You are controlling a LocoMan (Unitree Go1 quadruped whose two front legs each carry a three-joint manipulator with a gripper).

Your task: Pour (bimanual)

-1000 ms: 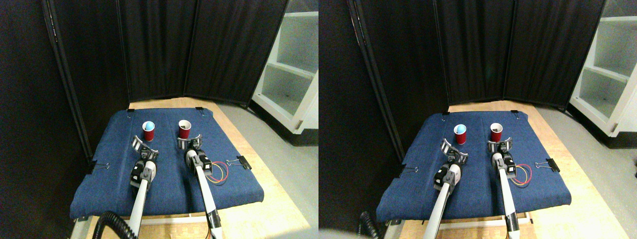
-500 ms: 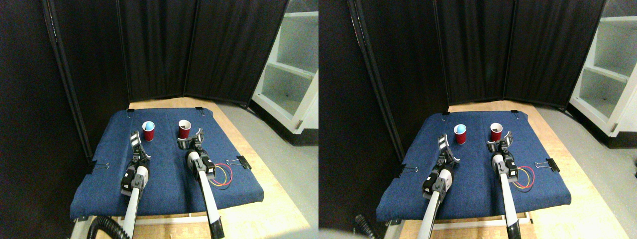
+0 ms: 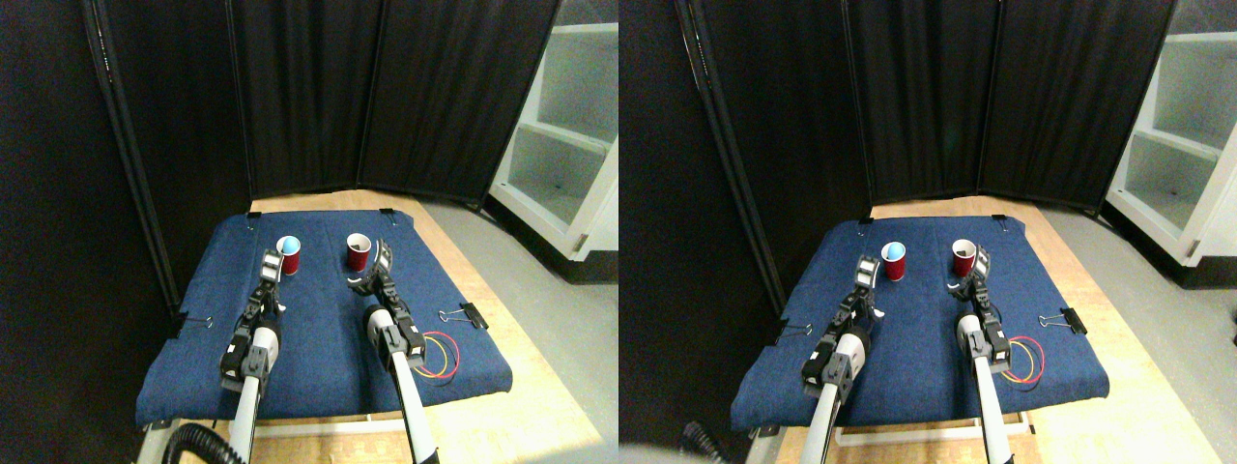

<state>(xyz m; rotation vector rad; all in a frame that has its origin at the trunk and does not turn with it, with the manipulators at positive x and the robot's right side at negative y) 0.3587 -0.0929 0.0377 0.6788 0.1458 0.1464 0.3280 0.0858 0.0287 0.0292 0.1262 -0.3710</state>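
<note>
The cloth [image 3: 319, 319] is plain dark blue, lying on a pale wood table [image 3: 503, 416]. Both cups are red outside: the left cup [image 3: 288, 255] shows light blue inside, the right cup [image 3: 359, 252] pale whitish. The arms [image 3: 406, 416] are white with black joints, and the left gripper [image 3: 270, 268] and right gripper [image 3: 381, 264] are dark with grey-white pads. Red and yellow wires [image 3: 440, 354] loop on the cloth. The clip [image 3: 467, 315] is black. The curtains [image 3: 387, 97] are black, the shelf [image 3: 570, 126] white, the floor [image 3: 570, 329] grey.

Two cups [image 3: 288, 255] on cloth [image 3: 319, 329] — side by side
</note>
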